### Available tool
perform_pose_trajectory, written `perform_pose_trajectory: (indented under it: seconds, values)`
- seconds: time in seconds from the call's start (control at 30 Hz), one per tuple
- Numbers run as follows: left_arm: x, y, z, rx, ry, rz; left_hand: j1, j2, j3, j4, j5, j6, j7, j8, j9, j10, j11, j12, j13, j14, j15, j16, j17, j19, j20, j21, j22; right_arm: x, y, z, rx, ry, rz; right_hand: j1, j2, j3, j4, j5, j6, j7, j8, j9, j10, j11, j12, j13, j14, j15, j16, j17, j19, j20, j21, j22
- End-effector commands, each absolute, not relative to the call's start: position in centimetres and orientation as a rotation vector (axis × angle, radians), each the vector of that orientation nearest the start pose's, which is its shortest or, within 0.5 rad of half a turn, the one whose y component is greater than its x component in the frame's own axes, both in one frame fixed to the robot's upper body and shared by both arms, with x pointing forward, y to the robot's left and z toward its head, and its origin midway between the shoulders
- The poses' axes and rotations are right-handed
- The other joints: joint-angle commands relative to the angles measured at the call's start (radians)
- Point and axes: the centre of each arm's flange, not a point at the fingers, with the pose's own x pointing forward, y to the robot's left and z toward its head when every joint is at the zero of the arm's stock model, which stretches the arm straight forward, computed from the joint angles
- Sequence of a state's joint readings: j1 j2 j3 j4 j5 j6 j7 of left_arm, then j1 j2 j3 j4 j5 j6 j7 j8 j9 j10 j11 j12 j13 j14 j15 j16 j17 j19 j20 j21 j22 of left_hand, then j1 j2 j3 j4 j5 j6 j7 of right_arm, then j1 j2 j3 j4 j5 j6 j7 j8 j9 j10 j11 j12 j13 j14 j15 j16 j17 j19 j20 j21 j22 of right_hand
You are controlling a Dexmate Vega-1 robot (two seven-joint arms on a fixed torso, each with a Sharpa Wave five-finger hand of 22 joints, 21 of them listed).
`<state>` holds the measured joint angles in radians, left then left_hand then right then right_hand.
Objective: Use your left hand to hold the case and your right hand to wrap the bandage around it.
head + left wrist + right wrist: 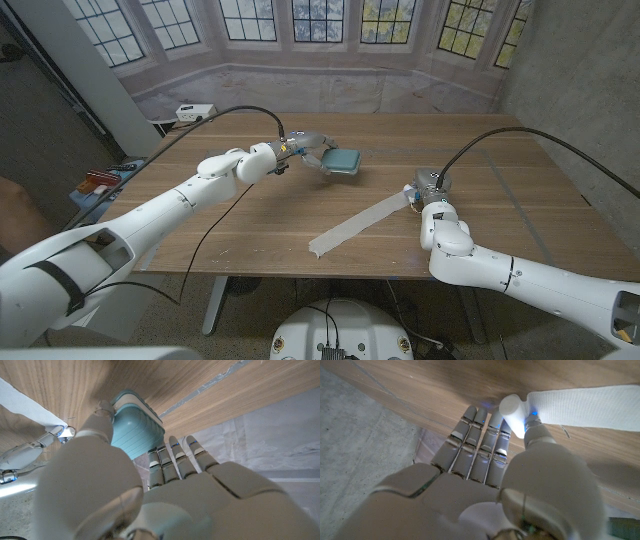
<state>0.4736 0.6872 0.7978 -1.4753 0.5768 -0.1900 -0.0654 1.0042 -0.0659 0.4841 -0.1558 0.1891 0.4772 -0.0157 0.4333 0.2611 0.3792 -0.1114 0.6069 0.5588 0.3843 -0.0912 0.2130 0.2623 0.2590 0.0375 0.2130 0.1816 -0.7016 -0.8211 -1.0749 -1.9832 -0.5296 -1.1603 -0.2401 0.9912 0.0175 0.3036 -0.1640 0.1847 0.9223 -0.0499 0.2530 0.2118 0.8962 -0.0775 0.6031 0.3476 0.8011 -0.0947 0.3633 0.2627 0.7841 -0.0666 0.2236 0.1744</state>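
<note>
No lettering, number, brand or sign can be read anywhere; the small white box (195, 112) at eleven o'clock on the wooden counter (520, 190) carries marks (too small to read).

Soft window daylight, blurred wrist foregrounds

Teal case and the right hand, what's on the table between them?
In the head view, only bare wood separates the teal case, held by the left hand, from the right hand. The bandage trails from that hand toward the front edge.
</note>
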Motion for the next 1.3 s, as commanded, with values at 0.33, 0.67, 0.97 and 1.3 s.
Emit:
perform_pose_trajectory:
  seconds: [0.33, 0.67, 0.97, 1.3]
  values:
    - [63.7, 15.0, 5.6, 1.566, -0.847, -0.28, 0.004, 0.051, 0.007, 0.002, 0.009, 0.138, -0.047, 0.285, 0.006, 0.068, -0.063, 0.003, 0.005, 0.003, -0.002, -0.001, 0.003, -0.005, -0.002, -0.004, 0.003, 56.9, -21.4, -7.2, -1.51, -0.216, -0.435, 0.013, -0.001, 0.008, -0.001, 0.004, 0.017, -0.004, 0.005, 0.002, 0.016, -0.005, 0.007, 0.002, 0.018, -0.117, 0.005, 0.004, 0.016, -0.002, 0.007, 0.004]
    - [63.6, 14.9, 5.6, 1.562, -0.855, -0.281, 0.002, 0.052, 0.007, 0.003, 0.009, 0.134, -0.047, 0.29, 0.006, 0.069, -0.063, 0.002, 0.007, 0.003, -0.001, -0.002, 0.004, -0.005, -0.002, -0.004, 0.003, 56.2, -21.4, -6.4, -1.511, -0.245, -0.456, 0.015, -0.001, 0.009, 0.001, 0.004, 0.022, -0.006, 0.004, 0.002, 0.019, -0.007, 0.009, 0.003, 0.021, -0.117, 0.003, 0.005, 0.016, -0.002, 0.005, 0.004]
    - [63.4, 14.9, 5.7, 1.566, -0.862, -0.284, 0.001, 0.052, 0.006, 0.003, 0.009, 0.135, -0.047, 0.293, 0.004, 0.071, -0.062, 0.001, 0.008, 0.004, -0.002, -0.002, 0.003, -0.006, -0.003, -0.003, 0.003, 55.5, -21.1, -5.9, -1.508, -0.277, -0.471, 0.018, -0.002, 0.01, 0.001, 0.004, 0.024, -0.008, 0.003, 0.002, 0.018, -0.008, 0.009, 0.003, 0.022, -0.118, 0.0, 0.007, 0.016, -0.003, 0.004, 0.004]
    - [63.1, 15.1, 5.7, 1.564, -0.865, -0.279, 0.0, 0.052, 0.007, 0.003, 0.009, 0.136, -0.048, 0.297, 0.002, 0.069, -0.063, -0.001, 0.01, 0.004, -0.003, -0.002, 0.003, -0.006, -0.004, -0.003, 0.003, 55.2, -20.9, -5.2, -1.509, -0.311, -0.484, 0.019, -0.003, 0.011, 0.002, 0.004, 0.023, -0.007, 0.001, 0.003, 0.02, -0.006, 0.009, 0.003, 0.023, -0.117, -0.002, 0.009, 0.016, -0.003, 0.002, 0.004]
